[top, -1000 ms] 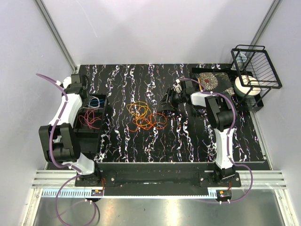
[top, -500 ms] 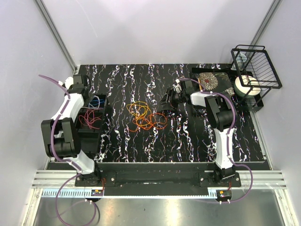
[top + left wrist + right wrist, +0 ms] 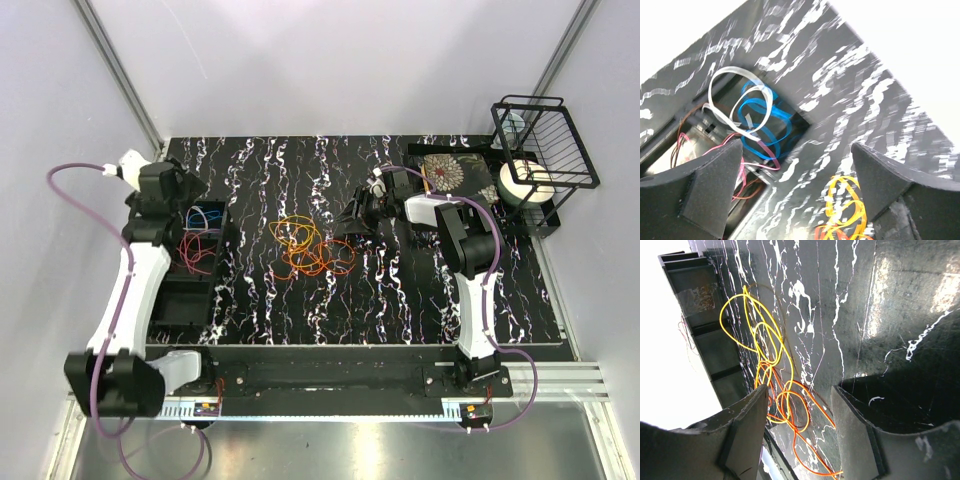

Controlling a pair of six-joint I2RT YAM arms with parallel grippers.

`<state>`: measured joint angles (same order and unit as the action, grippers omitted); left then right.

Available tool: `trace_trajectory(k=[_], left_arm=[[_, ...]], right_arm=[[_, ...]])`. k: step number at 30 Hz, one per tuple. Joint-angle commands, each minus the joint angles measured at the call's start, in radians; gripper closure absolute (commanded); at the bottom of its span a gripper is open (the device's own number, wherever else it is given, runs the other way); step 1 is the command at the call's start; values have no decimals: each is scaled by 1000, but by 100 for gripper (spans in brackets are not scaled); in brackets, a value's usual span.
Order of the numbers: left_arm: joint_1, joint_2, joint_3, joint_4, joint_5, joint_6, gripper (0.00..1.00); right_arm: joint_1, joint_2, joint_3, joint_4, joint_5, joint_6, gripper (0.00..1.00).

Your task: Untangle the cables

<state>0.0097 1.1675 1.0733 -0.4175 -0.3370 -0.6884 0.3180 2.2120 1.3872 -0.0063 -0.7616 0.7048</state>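
glossy white-veined black tabletop (image 3: 400,300), smooth plastic-sheathed cables (image 3: 305,250), matt black wire rack (image 3: 545,135), matt black plastic tray (image 3: 185,300)

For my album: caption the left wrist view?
Open left end effector looking down at a black bin of blue, white and pink cables.

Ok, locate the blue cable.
In the top view, the blue cable lies in the far compartment of the black tray on the left, just beyond the red cable.

Left tool (image 3: 795,150) has opened; left arm (image 3: 135,290) has straightened.
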Motion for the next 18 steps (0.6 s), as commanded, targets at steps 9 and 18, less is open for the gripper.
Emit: trace_trajectory(k=[9,18], left_arm=[[-188,-287,-84,-64,-10,150,9],[-378,-387,-289,-63,13,116,16]], right_arm=[[18,43,-1,-72,56,-39,39],[18,48,-1,-72,56,-41,39]])
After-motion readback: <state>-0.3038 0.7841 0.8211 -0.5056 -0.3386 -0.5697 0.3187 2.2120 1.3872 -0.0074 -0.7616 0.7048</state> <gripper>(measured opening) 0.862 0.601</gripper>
